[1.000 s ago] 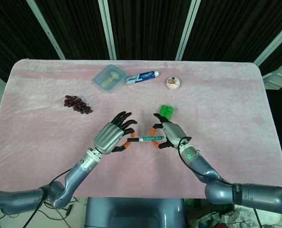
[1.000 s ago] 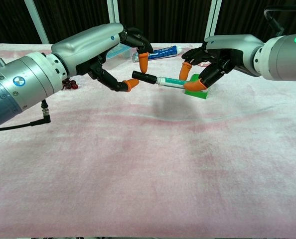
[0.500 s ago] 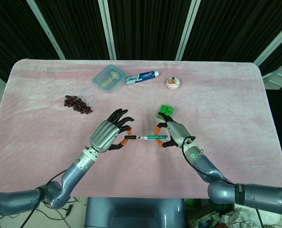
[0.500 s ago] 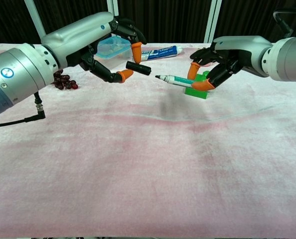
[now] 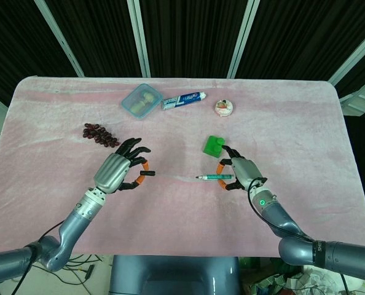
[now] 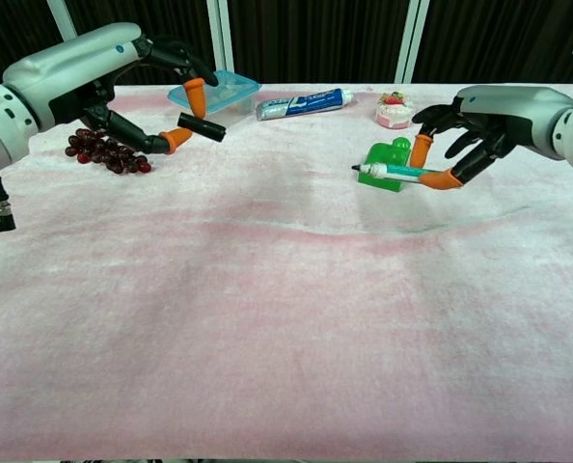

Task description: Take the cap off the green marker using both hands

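Note:
The green marker (image 5: 215, 177) (image 6: 391, 172) is uncapped, its bare tip pointing toward the table's middle. My right hand (image 5: 241, 174) (image 6: 470, 135) pinches it between orange-tipped fingers above the pink cloth. The black cap (image 5: 147, 174) (image 6: 202, 126) is separate from the marker, pinched by my left hand (image 5: 116, 171) (image 6: 122, 82) well off to the left. A wide gap lies between cap and marker tip.
A green block (image 5: 213, 145) (image 6: 386, 156) sits just behind the right hand. Grapes (image 5: 100, 134) (image 6: 106, 150) lie near the left hand. A blue lidded box (image 5: 142, 100), a toothpaste tube (image 5: 184, 99) and a small pastry (image 5: 224, 107) line the far side of the pink cloth (image 5: 281, 123).
The cap came off the marker. My left hand carried the cap away to the left; my right hand drew the marker to the right, widening the gap.

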Robot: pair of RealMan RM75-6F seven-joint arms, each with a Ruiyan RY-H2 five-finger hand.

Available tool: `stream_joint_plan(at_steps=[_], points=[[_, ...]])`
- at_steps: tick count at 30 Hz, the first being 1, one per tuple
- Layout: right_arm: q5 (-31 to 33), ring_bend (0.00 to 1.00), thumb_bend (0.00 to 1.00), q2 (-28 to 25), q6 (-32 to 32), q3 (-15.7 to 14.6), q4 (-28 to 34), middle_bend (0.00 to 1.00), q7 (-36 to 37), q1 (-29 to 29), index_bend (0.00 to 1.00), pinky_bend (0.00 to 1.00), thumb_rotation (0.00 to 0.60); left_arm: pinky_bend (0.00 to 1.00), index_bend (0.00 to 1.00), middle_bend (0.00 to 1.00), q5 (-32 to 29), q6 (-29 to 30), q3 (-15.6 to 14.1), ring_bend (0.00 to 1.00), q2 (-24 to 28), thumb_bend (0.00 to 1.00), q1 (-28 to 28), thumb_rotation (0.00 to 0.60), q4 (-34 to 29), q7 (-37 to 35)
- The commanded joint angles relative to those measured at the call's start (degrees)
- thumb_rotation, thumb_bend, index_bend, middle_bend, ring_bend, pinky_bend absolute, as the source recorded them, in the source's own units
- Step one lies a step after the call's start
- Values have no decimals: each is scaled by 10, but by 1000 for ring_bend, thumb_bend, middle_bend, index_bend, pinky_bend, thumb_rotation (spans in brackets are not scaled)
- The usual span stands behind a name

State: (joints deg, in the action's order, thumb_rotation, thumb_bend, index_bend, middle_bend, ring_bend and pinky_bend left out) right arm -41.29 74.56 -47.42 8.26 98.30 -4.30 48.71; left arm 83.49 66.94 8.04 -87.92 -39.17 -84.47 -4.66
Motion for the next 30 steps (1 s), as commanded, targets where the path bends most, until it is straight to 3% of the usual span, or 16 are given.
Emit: stream_joint_plan(at_steps=[1,8,18,26,30], points=[[-16,10,438,13,-18,-19,-21,0,-23,-8,869,162,600,62,511,230,0,4,-9,0,8,424,12,600,13,-23],[-42,10,437,62,-82,-62,-89,0,-105,-28,868,162,600,61,492,229,-24,-20,-21,0,33,424,33,600,18,-117],[-27,10,437,90,-59,-48,-124,0,-88,-55,858,162,600,60,491,227,-27,-67,-33,0,3,424,38,600,115,-236],[-25,10,351,87,-33,-37,-127,0,-75,-62,595,162,600,56,477,225,-4,-59,-36,0,-19,417,37,600,142,-262],[-12,0,238,82,-17,-36,-123,0,-81,-63,355,156,600,53,470,223,4,-60,-38,0,-33,414,34,600,152,-273]])
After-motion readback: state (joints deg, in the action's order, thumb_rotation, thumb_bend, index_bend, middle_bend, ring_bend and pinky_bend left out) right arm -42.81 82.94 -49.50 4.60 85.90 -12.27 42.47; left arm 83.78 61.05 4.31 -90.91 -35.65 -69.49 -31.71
